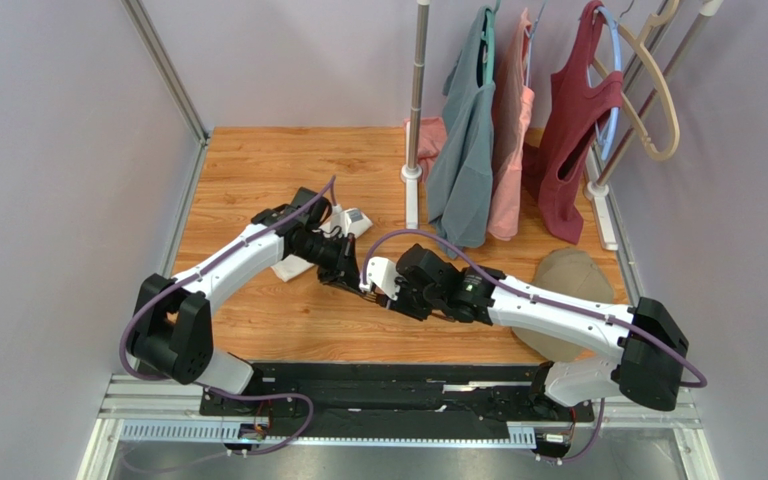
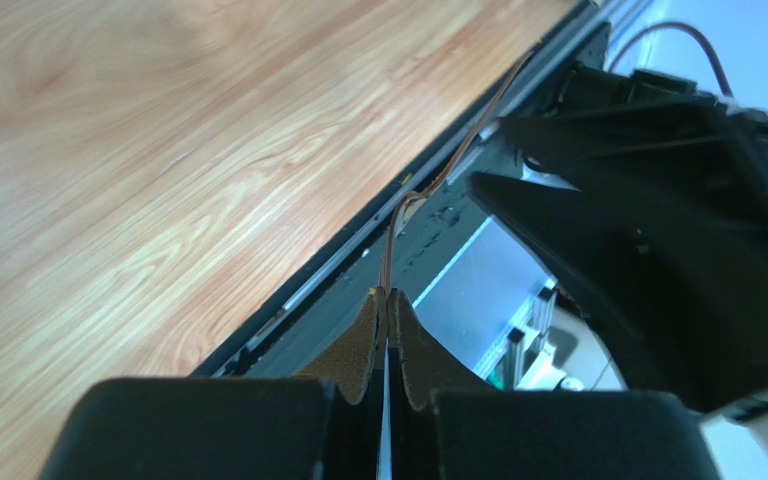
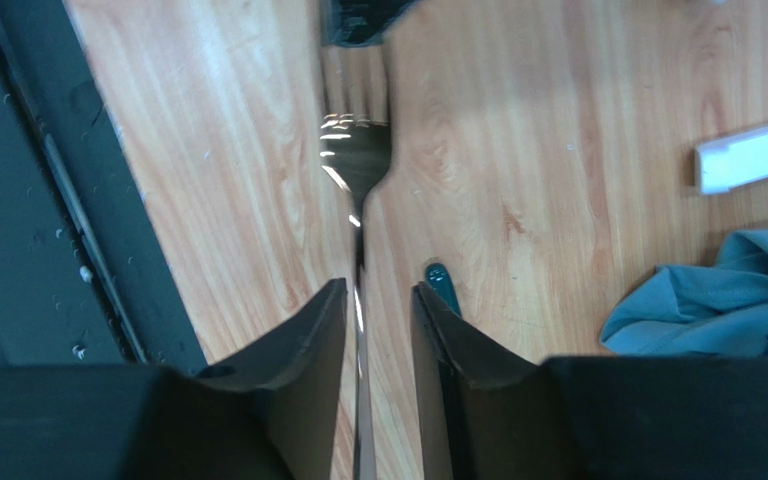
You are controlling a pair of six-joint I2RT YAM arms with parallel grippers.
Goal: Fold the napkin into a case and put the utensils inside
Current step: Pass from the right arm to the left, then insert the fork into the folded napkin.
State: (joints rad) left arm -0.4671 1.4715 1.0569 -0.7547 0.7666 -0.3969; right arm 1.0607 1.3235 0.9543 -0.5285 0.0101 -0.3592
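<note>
**A:** From above, where do the grippers sit?
**B:** The left gripper (image 1: 348,272) and the right gripper (image 1: 373,282) meet tip to tip over the pale wooden table (image 1: 258,170). What lies between them is too small to tell. A white napkin (image 1: 290,268) peeks out from under the left arm.
**A:** And the left wrist view?
**B:** Its pads are pressed together. Only a thin pale sliver shows between them.
**A:** The right wrist?
**B:** A slim fork with a shiny silver head (image 3: 355,160) runs straight out between jaws set narrowly apart, neither touching it. Its blurred tines end in the left gripper's dark tip, which pinches them. The fork's handle shows between the jaws. A dark green handle end (image 3: 441,282) shows just beside one finger.
</note>
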